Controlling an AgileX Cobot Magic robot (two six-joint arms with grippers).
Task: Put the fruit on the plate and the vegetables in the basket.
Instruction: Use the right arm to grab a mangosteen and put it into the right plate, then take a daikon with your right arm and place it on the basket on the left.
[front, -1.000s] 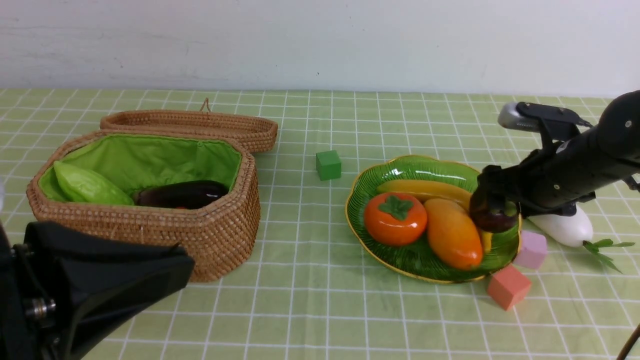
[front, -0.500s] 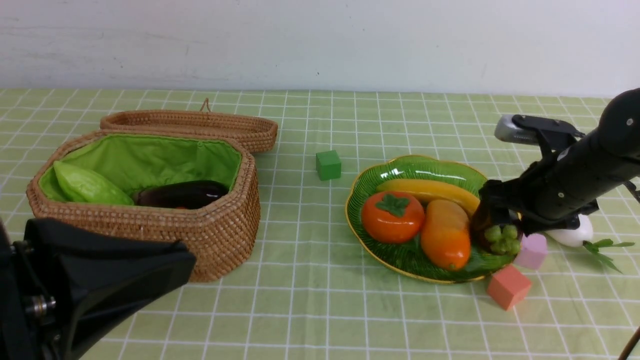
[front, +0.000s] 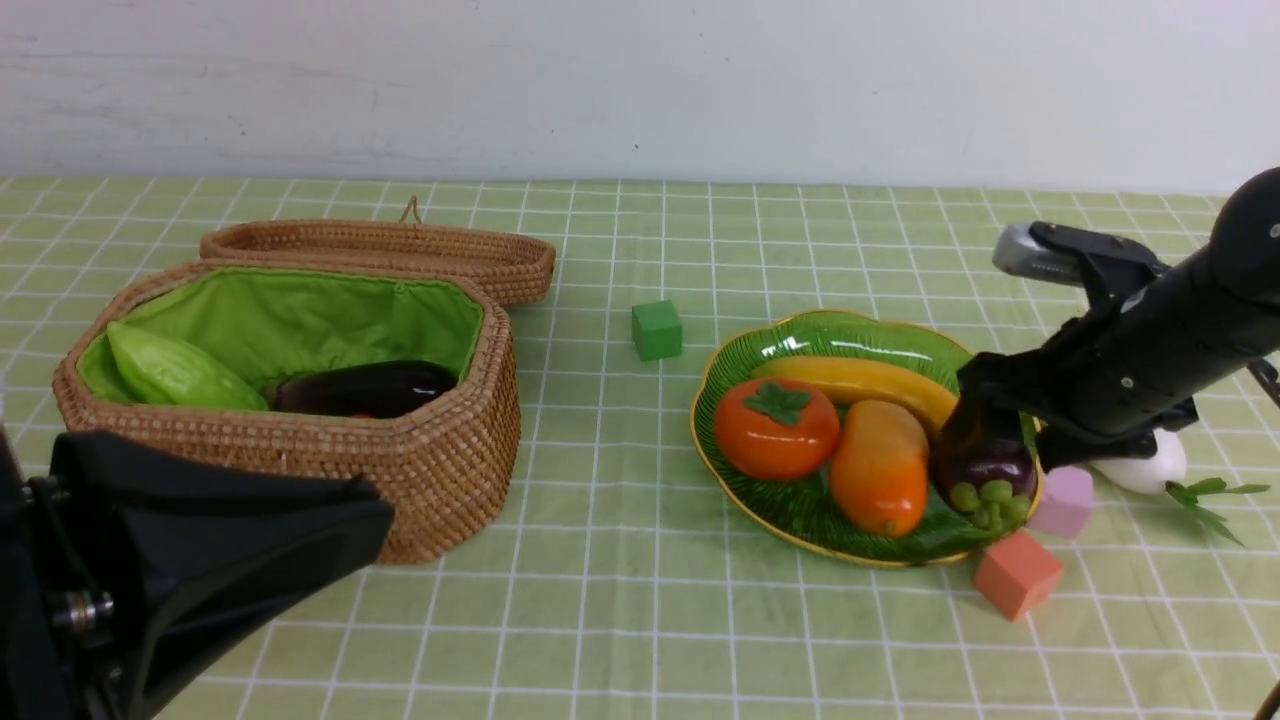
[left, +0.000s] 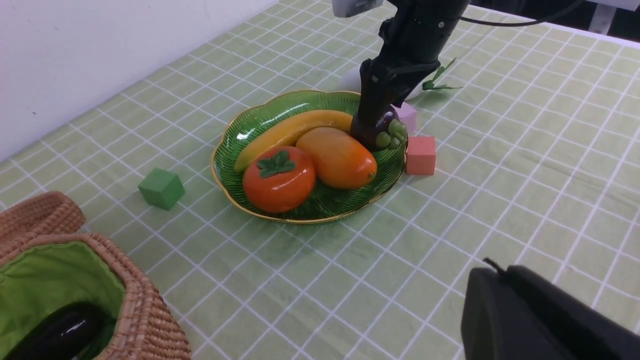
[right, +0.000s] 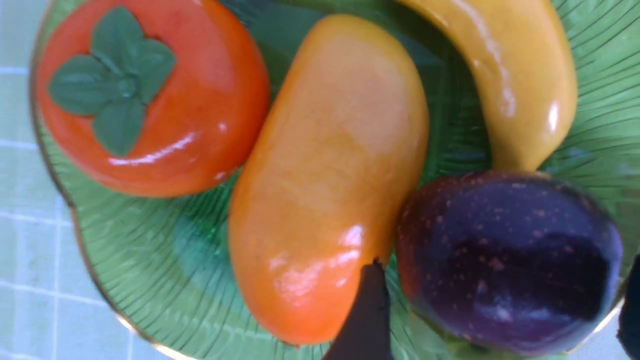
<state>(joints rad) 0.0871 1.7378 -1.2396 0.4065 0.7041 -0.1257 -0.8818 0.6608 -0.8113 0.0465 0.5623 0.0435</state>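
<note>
The green plate (front: 800, 345) holds the persimmon (front: 775, 430), mango (front: 880, 465), banana (front: 850, 380) and dark purple mangosteen (front: 985, 475). The mangosteen (right: 505, 260) rests at the plate's right edge against the mango (right: 325, 175). My right gripper (right: 500, 320) stands open astride it, with green plate showing between one finger and the fruit. In the wicker basket (front: 400, 470) lie the light green gourd (front: 170, 370) and the eggplant (front: 365, 388). The white radish (front: 1145, 455) lies on the cloth behind the right arm. My left gripper (left: 492, 272) hovers shut and empty near the basket.
A lilac cube (front: 1065, 498) and a salmon cube (front: 1017, 573) sit just off the plate's right rim. A green cube (front: 657, 330) stands between basket and plate. The basket's lid (front: 380, 250) lies open behind it.
My right gripper pushed the mangosteen along the plate's right side and the fruit now rests there, knobs turned forward. Persimmon and mango shifted slightly left. The left arm stayed put.
</note>
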